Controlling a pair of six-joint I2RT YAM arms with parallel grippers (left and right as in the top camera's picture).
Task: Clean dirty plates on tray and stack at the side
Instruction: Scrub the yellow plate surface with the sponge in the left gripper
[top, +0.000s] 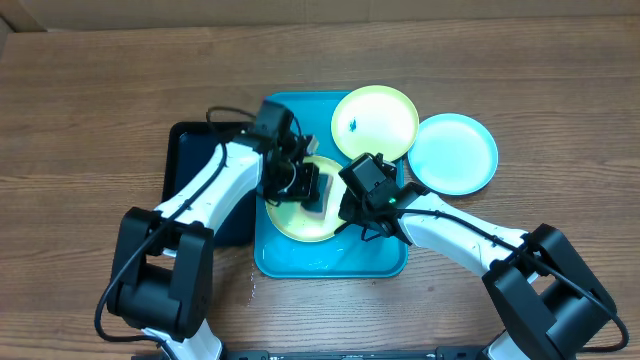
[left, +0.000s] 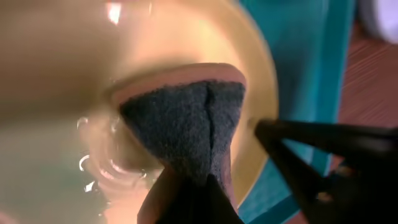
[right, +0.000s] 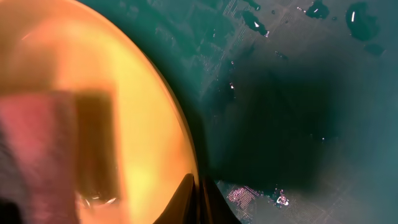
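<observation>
Glistening yellow-green plate (top: 293, 223) on turquoise tray (top: 335, 263), left pincer (left: 189, 200) clamping grey sponge (left: 186, 124), right pincer (right: 200, 200) pinching rim

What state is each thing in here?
left gripper: shut on the sponge
sponge: pressed on the middle plate
right gripper: shut on middle plate's rim
middle plate: wet, in the tray
top plate: dark smudge, overhanging tray corner
blue plate: on table, no smudge visible
tray: wet
</observation>
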